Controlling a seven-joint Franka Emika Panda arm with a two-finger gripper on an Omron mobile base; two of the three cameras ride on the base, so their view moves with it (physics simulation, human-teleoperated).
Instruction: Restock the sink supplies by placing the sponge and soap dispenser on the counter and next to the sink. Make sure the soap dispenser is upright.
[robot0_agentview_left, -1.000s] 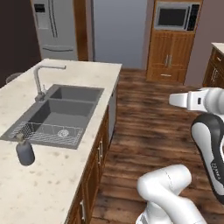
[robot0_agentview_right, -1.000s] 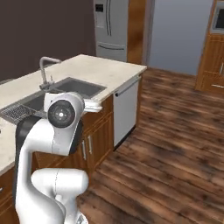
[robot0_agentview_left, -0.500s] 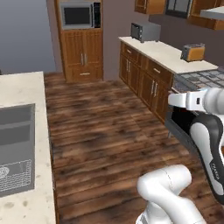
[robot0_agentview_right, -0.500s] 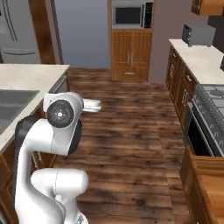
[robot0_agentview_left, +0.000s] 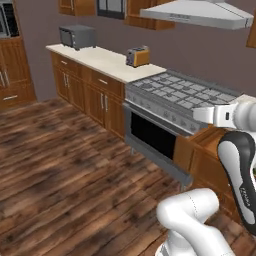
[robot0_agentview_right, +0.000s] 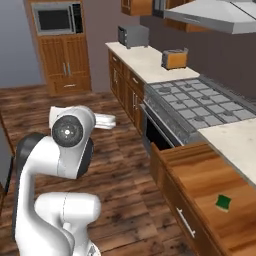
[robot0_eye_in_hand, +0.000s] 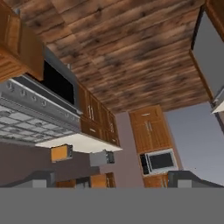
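Swinging round with the base, our cameras have left the sink island of a second ago and now face a wall run: grey toaster oven far left, orange toaster, grated gas stove, and at right a pulled-out wooden drawer with the small flat green sponge lying on its smooth bottom. We judge the base should stop square to that drawer, so the reach comes straight down onto the thin sponge. Our gripper shows two dark tips well apart, jaws parted and empty
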